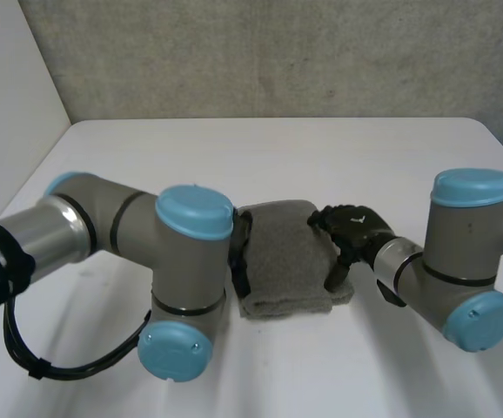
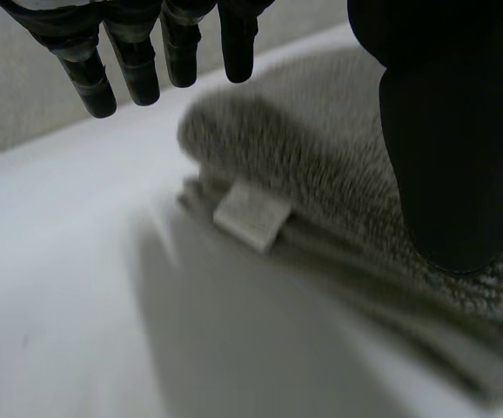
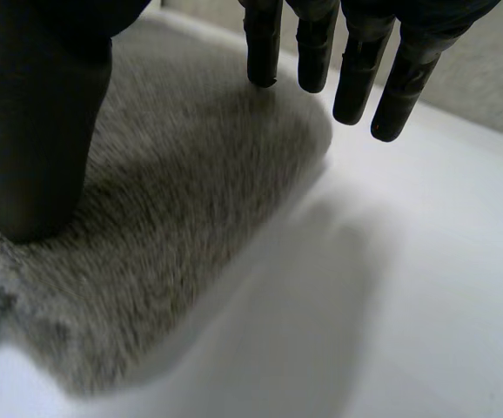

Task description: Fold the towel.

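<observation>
The towel (image 1: 286, 261) lies at the centre of the head view on the white worktop (image 1: 260, 157). It is a compact grey bundle with stacked layers along its lower edge. The left hand (image 1: 241, 252) is at the bundle's left edge, partly behind the left arm (image 1: 191, 287). The right hand (image 1: 353, 231) is at its right edge.

Finger state, left wrist view: the fingers (image 2: 138, 70) are straight, set wide from the left thumb (image 2: 452, 131), and hold nothing. The thumb is over the pile, but contact cannot be confirmed. A white label (image 2: 251, 216) shows at the layered edge under the palm.

Finger state, right wrist view: the fingers (image 3: 356, 70) are likewise straight and wide, holding nothing. The right thumb (image 3: 43, 131) is over the towel's pile.

The fold appears largely complete.

Hazards from this position:
- Thick terry tends to spring back, so the upper layer may open if neither hand presses it.
- A fingertip or thumb may catch the loop pile or the label on lifting and drag the bundle askew.
- Uneven withdrawal of the two hands may slide the layers apart.
</observation>
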